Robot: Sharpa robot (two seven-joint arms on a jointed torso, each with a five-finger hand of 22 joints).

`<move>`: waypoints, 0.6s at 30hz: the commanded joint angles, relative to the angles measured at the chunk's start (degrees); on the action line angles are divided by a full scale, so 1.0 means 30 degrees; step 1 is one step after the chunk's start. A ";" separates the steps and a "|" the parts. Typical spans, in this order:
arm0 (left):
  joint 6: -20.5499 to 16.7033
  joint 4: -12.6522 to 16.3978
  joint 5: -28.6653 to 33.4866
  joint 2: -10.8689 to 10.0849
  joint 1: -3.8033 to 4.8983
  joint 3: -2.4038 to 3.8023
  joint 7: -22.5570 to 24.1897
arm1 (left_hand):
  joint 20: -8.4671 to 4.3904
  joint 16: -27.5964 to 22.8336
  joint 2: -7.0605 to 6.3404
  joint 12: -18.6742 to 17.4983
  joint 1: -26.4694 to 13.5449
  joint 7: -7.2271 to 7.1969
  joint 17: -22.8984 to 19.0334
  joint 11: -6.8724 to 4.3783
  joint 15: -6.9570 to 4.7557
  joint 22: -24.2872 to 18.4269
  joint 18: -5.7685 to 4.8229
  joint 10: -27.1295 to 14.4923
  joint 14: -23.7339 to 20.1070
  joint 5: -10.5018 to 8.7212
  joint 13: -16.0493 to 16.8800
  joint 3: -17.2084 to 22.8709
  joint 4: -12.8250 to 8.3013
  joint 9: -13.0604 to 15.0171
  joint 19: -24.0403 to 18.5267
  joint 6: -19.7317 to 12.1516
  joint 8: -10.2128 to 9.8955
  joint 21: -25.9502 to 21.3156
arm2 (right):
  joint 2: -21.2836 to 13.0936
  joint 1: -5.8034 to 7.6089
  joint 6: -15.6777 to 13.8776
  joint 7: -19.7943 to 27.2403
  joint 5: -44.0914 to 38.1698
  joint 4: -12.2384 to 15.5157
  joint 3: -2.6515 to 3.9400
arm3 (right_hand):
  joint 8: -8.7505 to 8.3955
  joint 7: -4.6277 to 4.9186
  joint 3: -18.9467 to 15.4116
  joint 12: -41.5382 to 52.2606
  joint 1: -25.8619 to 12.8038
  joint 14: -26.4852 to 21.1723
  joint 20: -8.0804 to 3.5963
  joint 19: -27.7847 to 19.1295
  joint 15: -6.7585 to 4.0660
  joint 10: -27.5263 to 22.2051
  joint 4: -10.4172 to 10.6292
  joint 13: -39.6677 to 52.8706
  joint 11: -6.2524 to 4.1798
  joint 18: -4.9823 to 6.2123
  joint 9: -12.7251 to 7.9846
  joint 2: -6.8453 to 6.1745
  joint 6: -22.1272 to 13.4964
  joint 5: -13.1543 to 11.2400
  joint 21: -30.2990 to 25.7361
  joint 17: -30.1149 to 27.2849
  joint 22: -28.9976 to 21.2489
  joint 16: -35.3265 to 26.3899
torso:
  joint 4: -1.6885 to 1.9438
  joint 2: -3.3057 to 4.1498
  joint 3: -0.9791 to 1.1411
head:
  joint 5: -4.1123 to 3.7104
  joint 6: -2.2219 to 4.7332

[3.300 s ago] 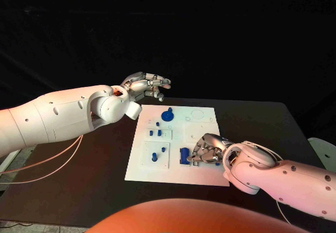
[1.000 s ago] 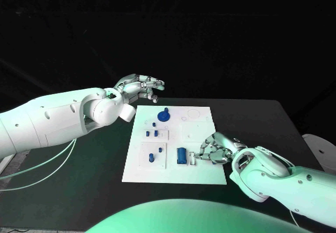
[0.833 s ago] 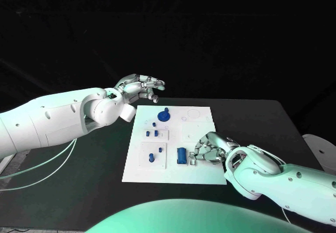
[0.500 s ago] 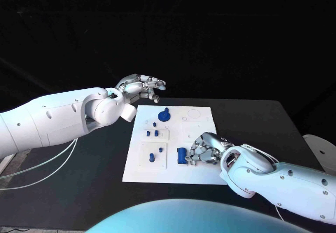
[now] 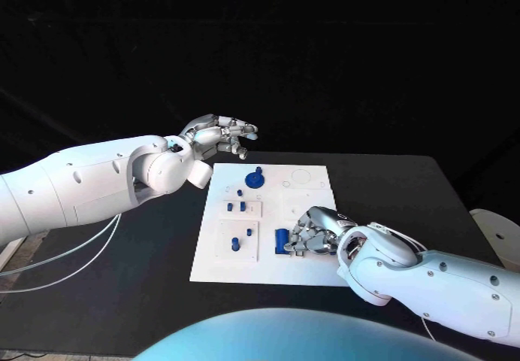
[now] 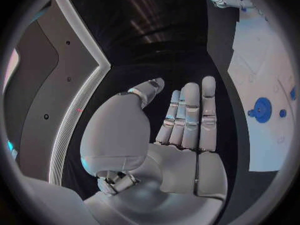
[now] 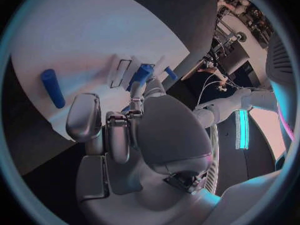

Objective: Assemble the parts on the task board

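Right hand (image 5: 313, 233) crept left onto blue part (image 5: 282, 240) | left hand (image 5: 222, 134) raised, fingers apart

White task board (image 5: 309, 197) flat; blue parts (image 5: 257, 179) on it.

Right hand (image 7: 134, 130) low over the white board (image 7: 75, 40), fingers curled in and down. Fingertips pinching a blue peg (image 7: 141, 75) just beside a small rectangular slot (image 7: 120, 71) outlined in black on the board. Second blue peg, a plain cylinder (image 7: 53, 88), lying flat on the board, apart from the hand. Small blue piece (image 7: 170, 73) past the fingertips, near the board's edge. Black table (image 7: 37, 145) below the board.
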 commanded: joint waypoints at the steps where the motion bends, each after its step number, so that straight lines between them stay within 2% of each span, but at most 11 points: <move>1: 0.0247 0.0027 -0.0057 0.0054 0.0011 0.0015 0.0162 | 0.0010 0.0124 0.0119 0.0103 -0.0008 -0.0023 -0.0025 0.0010 -0.0032 0.0015 0.0173 -0.0156 -0.0132 0.0027 0.0024 0.0006 -0.0030 -0.0032 0.0073 -0.0090 0.0108 -0.0105 | 0.0095 -0.0027 0.0511 -0.0174 -0.0366 -0.0122 -0.0027 | 0.0132 -0.0007 -0.0127 -0.0113 0.0204 0.1889 -0.0149 0.0051 -0.0142 0.0965 -0.0032 0.3041 -0.0225 -0.0032 0.0048 -0.0021 0.0155 -0.0092 0.0108 0.4550 0.2414 0.0068 | 0.0000 -0.0006 -0.0005 | 0.0015 0.0001; 9: 0.0238 0.0019 -0.0065 0.0058 0.0011 0.0015 0.0149 | 0.0017 0.0154 0.0111 0.0259 0.0012 -0.0024 -0.0072 0.0013 -0.0026 0.0033 0.0172 -0.0237 -0.0202 0.0026 0.0043 0.0006 -0.0037 -0.0046 0.0051 -0.0114 0.0192 -0.0155 | 0.0128 -0.0029 0.0274 -0.0250 -0.0548 -0.0326 -0.0032 | 0.0160 -0.0033 -0.0125 -0.0102 0.0278 0.1886 -0.0168 0.0055 -0.0162 0.0974 -0.0034 0.3052 -0.0249 -0.0033 0.0103 0.0016 0.0173 -0.0076 0.0108 0.4533 0.2418 0.0063 | 0.0006 0.0000 -0.0002 | 0.0051 0.0001; 15: 0.0238 0.0017 -0.0068 0.0028 0.0011 0.0015 0.0144 | 0.0017 0.0154 0.0111 0.0259 0.0012 -0.0024 -0.0072 0.0013 -0.0026 0.0033 0.0172 -0.0237 -0.0202 0.0026 0.0043 0.0006 -0.0037 -0.0046 0.0051 -0.0114 0.0192 -0.0155 | -0.0528 -0.0025 -0.0458 -0.0111 -0.0649 0.0328 -0.0029 | 0.0184 -0.0055 -0.0186 -0.0107 0.0331 0.1887 -0.0211 0.0060 -0.0199 0.0976 0.0011 0.3052 -0.0278 -0.0031 0.0221 0.0046 0.0147 0.0200 0.0077 0.4540 0.2421 0.0064 | -0.0011 -0.0007 0.0003 | 0.0087 0.0001; 18: 0.0238 0.0016 -0.0068 0.0006 0.0011 0.0015 0.0145 | 0.0017 0.0154 0.0111 0.0259 0.0012 -0.0024 -0.0072 0.0013 -0.0026 0.0033 0.0172 -0.0237 -0.0202 0.0026 0.0043 0.0006 -0.0037 -0.0046 0.0051 -0.0114 0.0192 -0.0155 | -0.1109 0.0017 -0.0874 -0.0078 -0.0693 0.0865 -0.0007 | 0.0153 -0.0032 -0.0263 -0.0169 0.0299 0.1887 -0.0226 0.0060 -0.0205 0.0946 0.0037 0.3002 -0.0269 -0.0031 0.0268 0.0013 0.0058 0.0322 0.0056 0.4537 0.2422 0.0063 | -0.0015 -0.0023 0.0000 | 0.0025 0.0001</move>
